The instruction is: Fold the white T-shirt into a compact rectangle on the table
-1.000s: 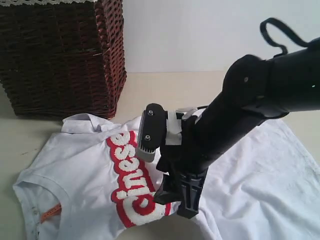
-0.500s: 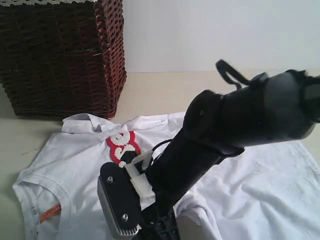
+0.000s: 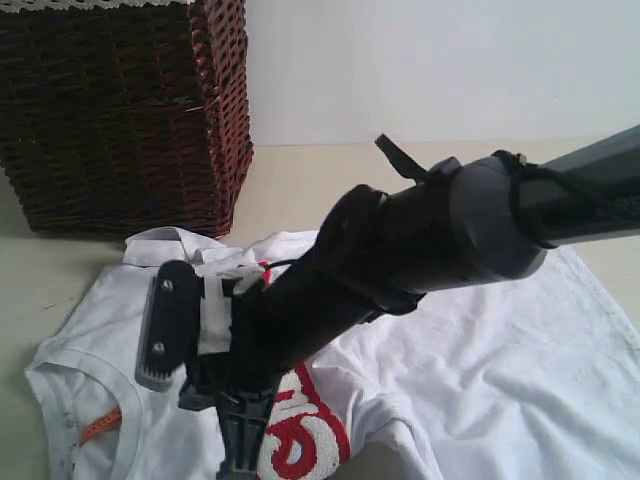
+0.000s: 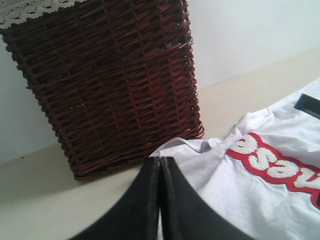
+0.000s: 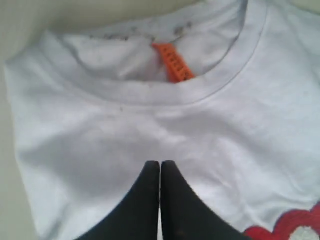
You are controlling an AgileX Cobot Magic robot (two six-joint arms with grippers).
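- Finds the white T-shirt (image 3: 480, 350) lying print side up and largely spread on the table (image 3: 300, 180), with one sleeve just beside the wicker basket (image 3: 120, 110).
- Judges the folding as barely begun: no rectangle yet, body and sleeves still out wide, only a small ruck along the near edge under the arm.
- Leaves, on that reading, nearly everything to do: sleeves turned in, sides brought over, body doubled up.
- Places the right gripper (image 5: 160, 165) over the chest, just below the ribbed collar (image 5: 210, 85), jaws pressed together.
- Cannot tell whether a pinch of cloth is caught between its tips.
- Shows the left gripper (image 4: 160, 162) pressed together too, nothing visibly between the jaws, well above the table and facing the basket.
- Reads only part of the fuzzy white letters outlined in red (image 4: 270, 162): something like "nes", upside down, in the left wrist view, the rest hidden by the arm or cut off.
- Makes out no writing on the orange neck tag (image 5: 172, 62), and no brand mark anywhere else.
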